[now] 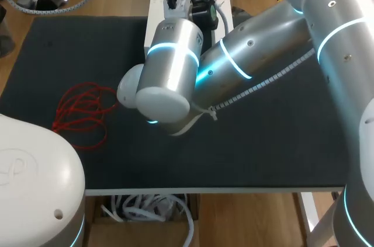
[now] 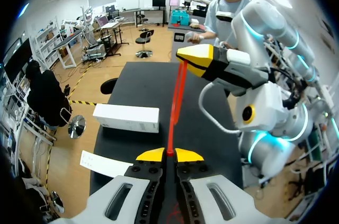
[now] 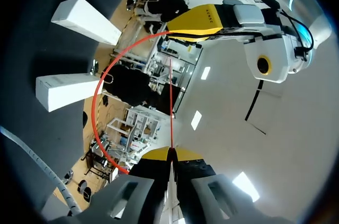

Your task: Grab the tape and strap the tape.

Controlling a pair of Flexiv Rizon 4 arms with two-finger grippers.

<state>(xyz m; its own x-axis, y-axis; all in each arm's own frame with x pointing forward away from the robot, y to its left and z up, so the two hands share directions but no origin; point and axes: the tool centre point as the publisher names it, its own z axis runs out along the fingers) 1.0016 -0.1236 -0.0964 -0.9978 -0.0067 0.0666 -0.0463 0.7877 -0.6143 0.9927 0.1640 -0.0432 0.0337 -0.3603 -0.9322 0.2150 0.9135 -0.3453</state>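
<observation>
My left gripper (image 2: pixel 169 155) and right gripper (image 3: pixel 170 155) each clamp the tape (image 2: pixel 177 102), slack between them; excess pull risks slippage.

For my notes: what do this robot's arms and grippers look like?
The right arm and left arm are thick silver-and-white cylinders with glowing cyan rings and rounded caps. A grey spiral-wrapped cable runs along the right arm. The left gripper and right gripper have pale grey slotted bodies, black fingers and yellow tips. The white wrist housing carries a yellow-ringed lens.
</observation>
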